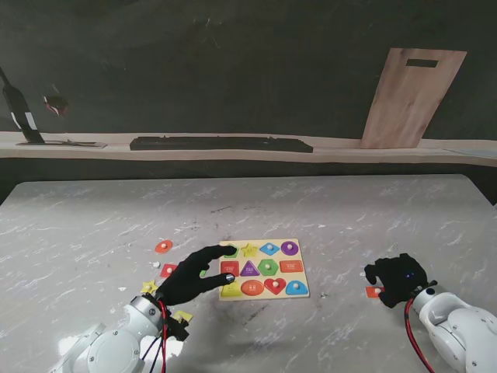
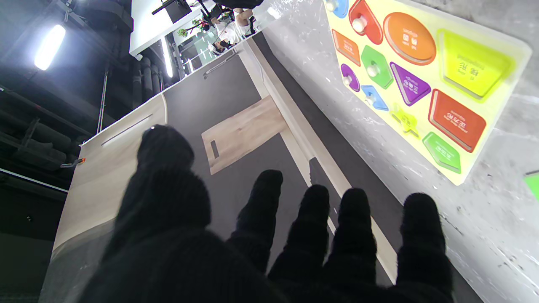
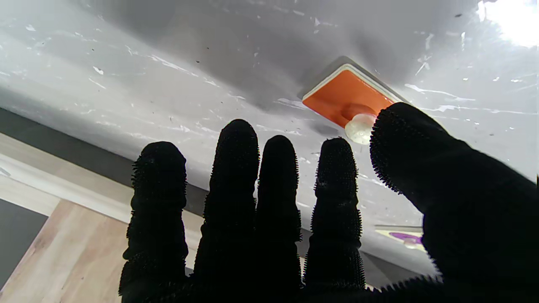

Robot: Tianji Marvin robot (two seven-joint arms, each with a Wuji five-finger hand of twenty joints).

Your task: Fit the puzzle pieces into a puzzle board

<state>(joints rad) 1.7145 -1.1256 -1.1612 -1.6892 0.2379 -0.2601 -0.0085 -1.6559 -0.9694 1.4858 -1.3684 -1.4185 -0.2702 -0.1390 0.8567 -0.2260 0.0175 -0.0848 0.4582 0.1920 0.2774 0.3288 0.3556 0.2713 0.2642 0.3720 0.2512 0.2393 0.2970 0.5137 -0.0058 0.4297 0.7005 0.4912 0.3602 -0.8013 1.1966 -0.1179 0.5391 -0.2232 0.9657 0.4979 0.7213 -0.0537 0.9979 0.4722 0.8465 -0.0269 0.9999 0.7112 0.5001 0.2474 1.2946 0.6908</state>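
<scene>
The pale yellow puzzle board [image 1: 304, 268] [image 2: 497, 42] lies at the table's middle. Several of its shapes carry white knobs; others show flat colour with print. My left hand [image 1: 192, 278] [image 2: 269, 235] hangs at the board's left edge, fingers apart and stretched over its green and red corner shapes, holding nothing. My right hand [image 1: 397, 277] [image 3: 269, 219] hovers to the right of the board, over an orange rectangular piece [image 1: 373, 291] [image 3: 343, 99] lying on the table. Its fingers are bent, and the thumb [image 3: 404, 143] sits just beside the piece's white knob without gripping it.
Loose pieces lie left of the board: an orange round one [image 1: 163, 246], a red one [image 1: 168, 270], a yellow star [image 1: 148, 287] and a yellow piece [image 1: 182, 316] by my left wrist. A wooden board [image 1: 411, 97] leans on the back wall above a ledge.
</scene>
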